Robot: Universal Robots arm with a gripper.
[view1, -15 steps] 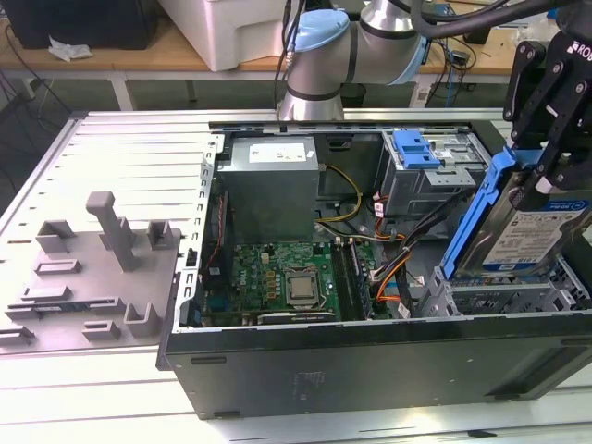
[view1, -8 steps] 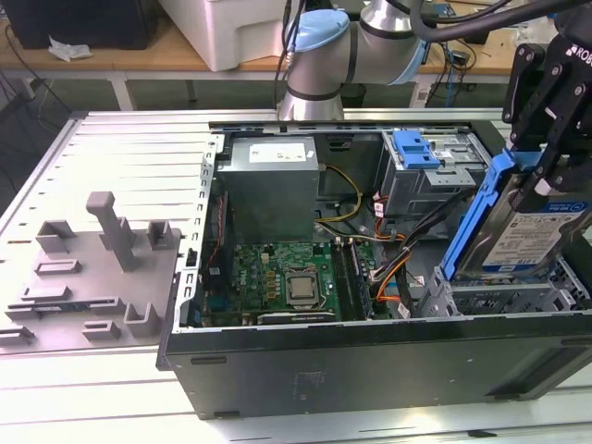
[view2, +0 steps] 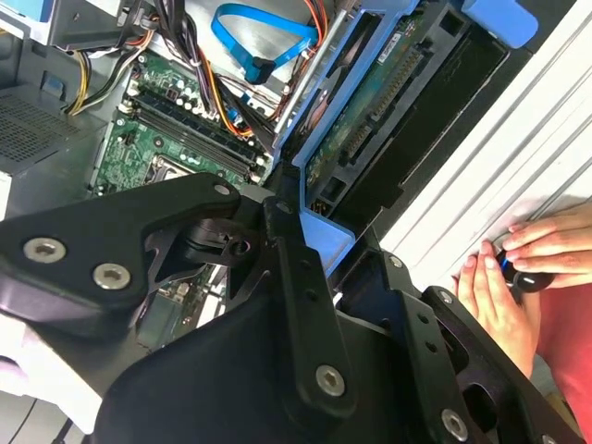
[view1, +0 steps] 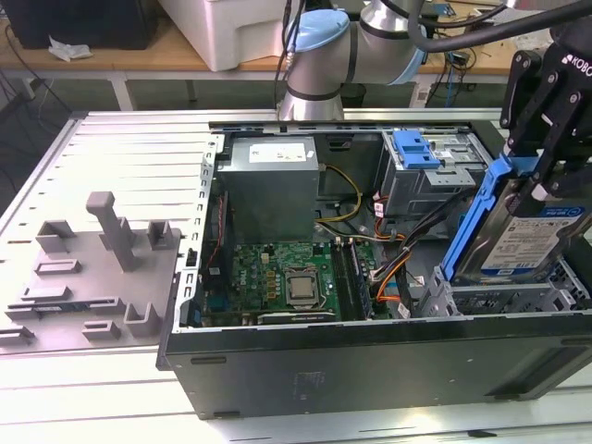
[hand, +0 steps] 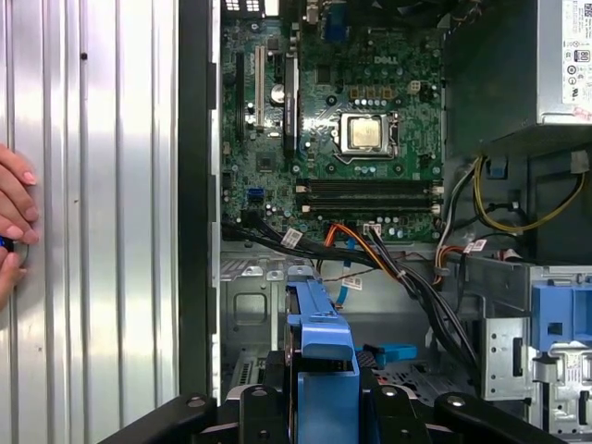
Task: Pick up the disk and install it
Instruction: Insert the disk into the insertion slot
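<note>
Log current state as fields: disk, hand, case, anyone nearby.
disk: steeply tilted in its blue carrier, lower end at the grey bay, not lying flat
hand: shut on the disk's upper end, at the exterior view's right
case: open, on its side, motherboard exposed
person: fingers on the ribbed table beside the case

I see the disk, silver with a white-and-blue label and blue carrier, at three o'clock in the exterior view, steeply tilted, upper end leaning toward one o'clock.
</note>
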